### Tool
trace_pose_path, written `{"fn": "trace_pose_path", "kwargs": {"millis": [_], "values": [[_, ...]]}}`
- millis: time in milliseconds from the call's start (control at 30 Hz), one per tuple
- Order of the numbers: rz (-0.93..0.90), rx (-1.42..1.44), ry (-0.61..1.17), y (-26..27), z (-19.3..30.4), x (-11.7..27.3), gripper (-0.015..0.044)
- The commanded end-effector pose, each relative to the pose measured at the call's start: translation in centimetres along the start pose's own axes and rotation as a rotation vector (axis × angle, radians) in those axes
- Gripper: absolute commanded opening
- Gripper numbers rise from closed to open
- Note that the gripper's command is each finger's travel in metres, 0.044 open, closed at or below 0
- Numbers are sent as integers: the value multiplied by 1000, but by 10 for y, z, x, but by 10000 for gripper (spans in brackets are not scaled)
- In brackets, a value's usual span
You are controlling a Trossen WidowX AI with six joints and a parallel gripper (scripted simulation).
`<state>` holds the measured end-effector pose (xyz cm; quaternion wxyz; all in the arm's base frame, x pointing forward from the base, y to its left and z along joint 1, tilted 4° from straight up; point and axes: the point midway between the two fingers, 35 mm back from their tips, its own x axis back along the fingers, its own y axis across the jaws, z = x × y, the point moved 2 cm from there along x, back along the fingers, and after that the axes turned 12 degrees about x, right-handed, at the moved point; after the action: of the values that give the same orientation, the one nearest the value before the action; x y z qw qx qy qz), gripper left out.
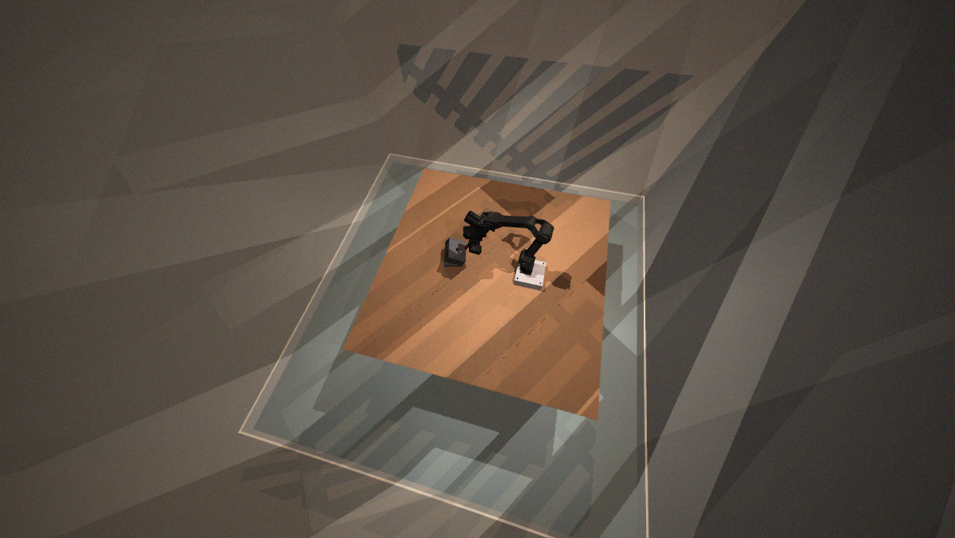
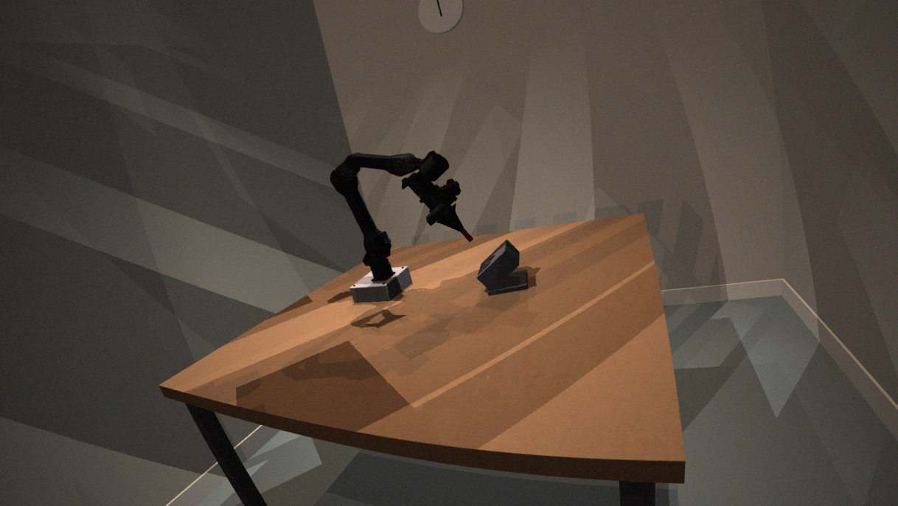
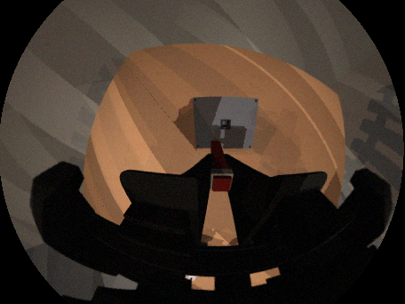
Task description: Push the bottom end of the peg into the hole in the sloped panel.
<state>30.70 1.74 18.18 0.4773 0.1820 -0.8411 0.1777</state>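
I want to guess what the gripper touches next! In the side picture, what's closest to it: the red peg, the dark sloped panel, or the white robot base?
1. Red peg: held in the gripper, poking out below.
2. Dark sloped panel: lower right, nearby.
3. White robot base: lower left, farthest.

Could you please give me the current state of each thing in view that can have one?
hand: shut on the peg, raised above the table.
peg: held, tilted, tip aimed at the panel, not inserted.
hole: unfilled.
sloped panel: resting on the table.
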Motion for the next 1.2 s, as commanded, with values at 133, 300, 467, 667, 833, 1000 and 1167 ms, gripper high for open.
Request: {"fn": "trace_pose_path", "kwargs": {"millis": [133,300,467,667,833,1000,1167], "values": [[19,16,-34,-8,0,5,0],[24,19,-40,-11,-2,-3,0],[30,23,-49,-14,-3,-12,0],[38,27,-58,-18,-4,-24,0],[44,31,-66,-21,-4,-33,0],[49,34,-72,-22,-4,-40,0],[52,36,-75,-23,-4,-43,0]]}}
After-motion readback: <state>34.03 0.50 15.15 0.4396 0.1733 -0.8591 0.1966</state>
